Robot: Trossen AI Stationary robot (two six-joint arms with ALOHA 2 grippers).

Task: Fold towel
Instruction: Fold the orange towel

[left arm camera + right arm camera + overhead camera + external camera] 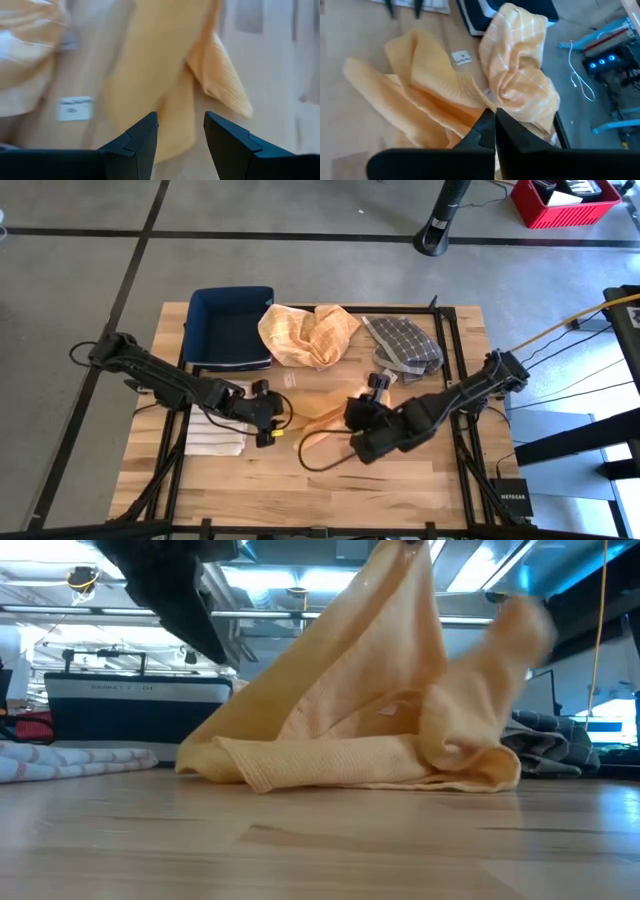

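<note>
A plain orange towel (pixel 322 420) (pixel 340 730) sits mid-table. One part is drawn up to a peak and the bunched lower part (pixel 330 772) lies on the wood. My right gripper (pixel 354 412) (pixel 494 131) is shut on it at the raised part. To the towel's left, my left gripper (pixel 280 416) (pixel 181 135) stands open and points at the towel (pixel 165 65). A hanging fold shows through its gap, and I cannot tell whether they touch. My right gripper pinches the orange towel between its two shut fingers at a raised edge or fold (pixel 479 102). Its own fingers hide how many layers it has. The fingers slant down from the table's right. The cloth hangs slack below them, its lower part on the table.
At the far edge are a dark blue basket (pixel 230 325), a crumpled orange checked towel (pixel 305 332) and a grey checked towel (pixel 405 345). A folded white striped towel (pixel 215 435) lies under the left arm. A small white tag (pixel 285 380) rests on the wood.
</note>
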